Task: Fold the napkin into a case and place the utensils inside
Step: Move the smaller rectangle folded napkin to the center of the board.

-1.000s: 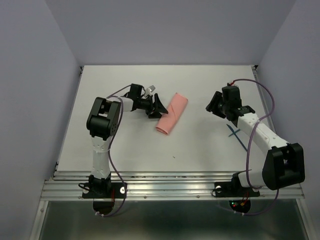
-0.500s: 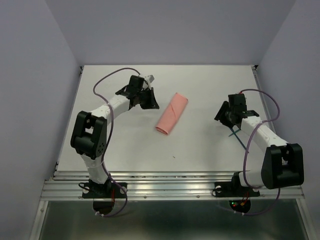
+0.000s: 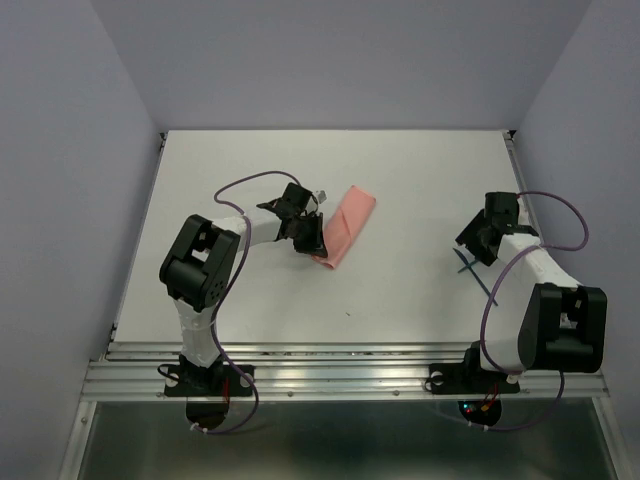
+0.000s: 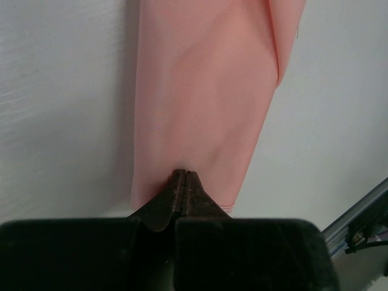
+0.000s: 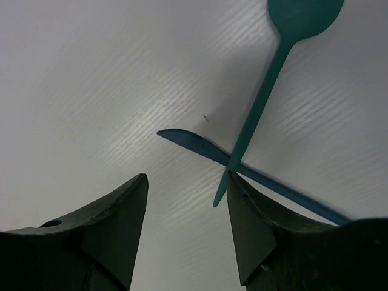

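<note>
The napkin [image 3: 343, 227] lies near the middle of the desk [image 3: 400, 170] as a narrow folded strip, slanting from near-left to far-right.

**Handling**
- Treat the cloth as thin, light and limp. It will sag, and its layers will slide apart if you lift it by 1 layer.
- Take hold at a short end, through all layers, or press it flat against the desk.
- The utensils [image 3: 470, 268] are thin, stiff plastic lying flat, so they are likely to skid when nudged. Grip across a handle, not the wide end.

**Claw state**
- The left claw [image 4: 183, 176] is closed tight, with its tips at the strip's near short end. You cannot tell from the wrist view whether a layer is caught between them.
- The right claw [image 5: 188, 180] stands wide and holds nothing. It hangs just above the utensils, where the spoon [image 5: 260, 91] handle crosses the knife [image 5: 200, 144].

**Edges and room**
- The crossed pieces touch, so moving 1 will likely disturb the other.
- The utensils lie near the desk's right edge; draw them inward, toward the strip.
- Open desk lies between strip and utensils, and beyond the strip's far end.
- Keep the 2 arms well apart while carrying.
</note>
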{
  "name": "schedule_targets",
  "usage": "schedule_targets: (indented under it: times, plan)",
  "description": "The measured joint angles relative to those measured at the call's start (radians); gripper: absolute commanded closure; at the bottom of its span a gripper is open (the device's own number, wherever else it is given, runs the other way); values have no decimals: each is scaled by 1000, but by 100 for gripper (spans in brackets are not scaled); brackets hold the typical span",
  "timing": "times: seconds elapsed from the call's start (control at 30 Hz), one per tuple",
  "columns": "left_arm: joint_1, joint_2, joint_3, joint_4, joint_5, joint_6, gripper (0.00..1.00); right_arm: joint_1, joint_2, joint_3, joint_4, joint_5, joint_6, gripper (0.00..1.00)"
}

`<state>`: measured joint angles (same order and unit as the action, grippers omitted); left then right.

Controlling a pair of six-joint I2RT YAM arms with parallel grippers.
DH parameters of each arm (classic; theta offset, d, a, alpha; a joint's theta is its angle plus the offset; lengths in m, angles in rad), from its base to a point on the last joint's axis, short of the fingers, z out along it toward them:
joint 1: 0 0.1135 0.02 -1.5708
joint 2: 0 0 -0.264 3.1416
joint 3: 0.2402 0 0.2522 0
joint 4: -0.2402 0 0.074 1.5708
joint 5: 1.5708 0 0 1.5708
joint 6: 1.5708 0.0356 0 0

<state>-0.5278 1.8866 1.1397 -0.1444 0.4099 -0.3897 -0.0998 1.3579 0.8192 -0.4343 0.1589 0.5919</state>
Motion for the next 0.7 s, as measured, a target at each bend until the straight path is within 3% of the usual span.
schedule_targets:
  times: [0.2, 0.3, 0.7]
  plan:
    - [-1, 29, 39, 16, -28, -1, 100, -32, 55, -38, -2, 29, 18, 42]
    - [-1, 58, 69, 36, -29, -10, 100, -49, 84, -68, -2, 39, 27, 48]
    - [-1, 106, 185, 6, -103, -3, 100, -51, 110, -71, 55, 45, 33, 92]
